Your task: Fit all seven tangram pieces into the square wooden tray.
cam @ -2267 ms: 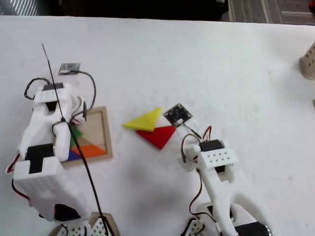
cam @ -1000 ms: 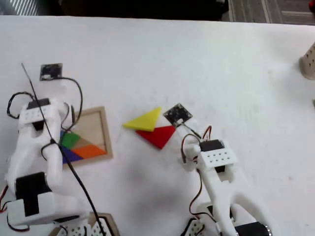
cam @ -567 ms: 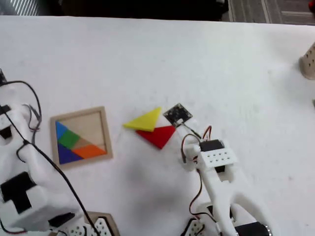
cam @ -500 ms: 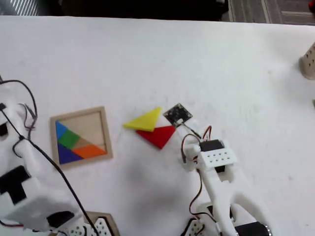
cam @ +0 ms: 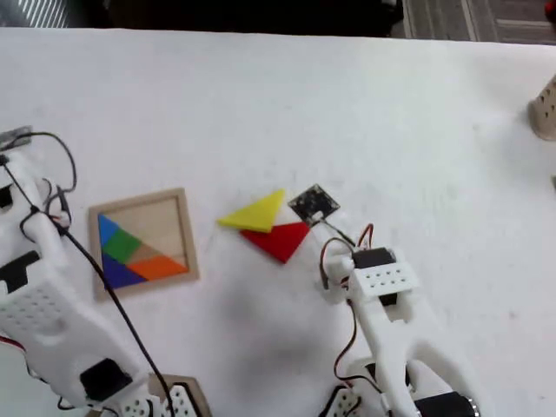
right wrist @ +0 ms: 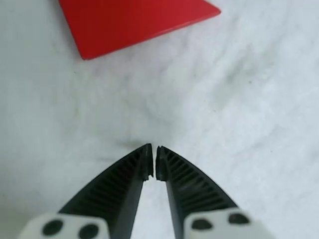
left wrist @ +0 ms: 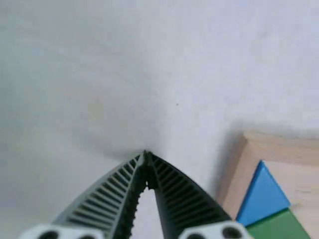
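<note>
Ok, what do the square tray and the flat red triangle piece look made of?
The square tray: light matte wood, from its pale tan frame. The flat red triangle piece: likely plastic or painted wood; even colour, crisp edges.

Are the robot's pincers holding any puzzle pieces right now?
No, nothing is held. The left pincer is shut empty beside the wooden tray, and the right pincer is shut empty near the red triangle.
</note>
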You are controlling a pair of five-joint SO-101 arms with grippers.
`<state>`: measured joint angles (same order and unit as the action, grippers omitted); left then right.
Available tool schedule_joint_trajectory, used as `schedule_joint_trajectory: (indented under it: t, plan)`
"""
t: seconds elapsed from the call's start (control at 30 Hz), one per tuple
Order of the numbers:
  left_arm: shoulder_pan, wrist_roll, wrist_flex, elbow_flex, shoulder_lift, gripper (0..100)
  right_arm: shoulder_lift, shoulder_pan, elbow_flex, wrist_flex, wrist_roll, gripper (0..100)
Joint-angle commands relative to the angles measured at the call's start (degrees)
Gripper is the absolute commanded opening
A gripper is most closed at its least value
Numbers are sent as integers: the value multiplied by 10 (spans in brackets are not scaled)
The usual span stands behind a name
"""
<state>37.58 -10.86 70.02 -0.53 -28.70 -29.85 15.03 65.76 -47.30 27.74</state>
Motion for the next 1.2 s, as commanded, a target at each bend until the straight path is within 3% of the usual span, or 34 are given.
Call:
schedule_joint_trajectory:
  t: [0.0,0.13,0.27,0.9,1.17]
  plan:
    - [-58,-5,-11,-78,78,22,-23,2,-2,7,-1,18]
    - [-121,16,-80,-202,158,22,-23,2,-2,6,-1,18]
    - [-136,62,-114,-255,210,22,-23,1,-1,4,-1,18]
    - [-284,57,-105,-259,222,23,-24,1,-1,-15,31,18]
    - [-286,58,-107,-251,218,24,-24,-19,-4,-15,30,18]
